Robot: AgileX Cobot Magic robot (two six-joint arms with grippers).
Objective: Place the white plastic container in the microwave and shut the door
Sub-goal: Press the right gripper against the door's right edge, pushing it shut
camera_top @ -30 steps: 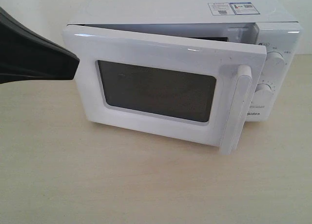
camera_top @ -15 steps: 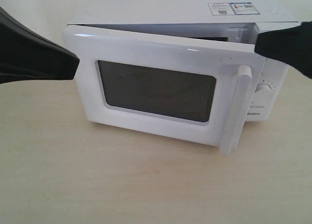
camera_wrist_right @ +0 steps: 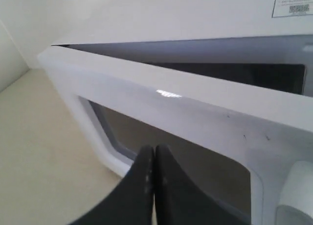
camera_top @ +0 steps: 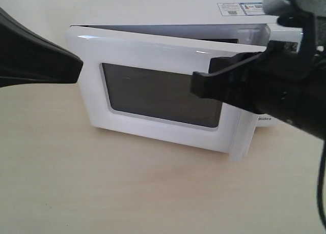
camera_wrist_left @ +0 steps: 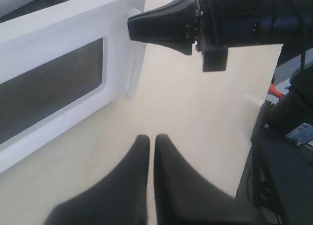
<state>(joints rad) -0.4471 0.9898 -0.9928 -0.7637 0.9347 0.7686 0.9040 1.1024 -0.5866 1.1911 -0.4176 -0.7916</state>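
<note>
Right gripper (camera_top: 196, 86) has swung in from the right edge and now sits in front of the handle side of the door (camera_top: 153, 56), covering the dials. Its black tapered fingers (camera_wrist_right: 142, 186) are pressed together on nothing. Contact with the door: cannot tell. Left gripper (camera_top: 71, 66) is unchanged at the left, clear of the door, its fingers (camera_wrist_left: 122, 186) closed to a thin slit and empty. Door angle is the same as before: ajar, hinged on the left, with a dark gap along the top.

Microwave (camera_top: 178, 10) is a glossy white box with stickers (camera_top: 242, 8) on top. The door is smooth white plastic with rounded corners, a dark rectangular window (camera_top: 153, 91) and a vertical white bar handle (camera_wrist_left: 133, 68). I cannot tell where the white plastic container is; the cavity reads dark.

Table (camera_top: 127, 193) is pale matte beige with a faint wood grain. The microwave stands on it, backed by a plain white wall (camera_top: 41, 5).
</note>
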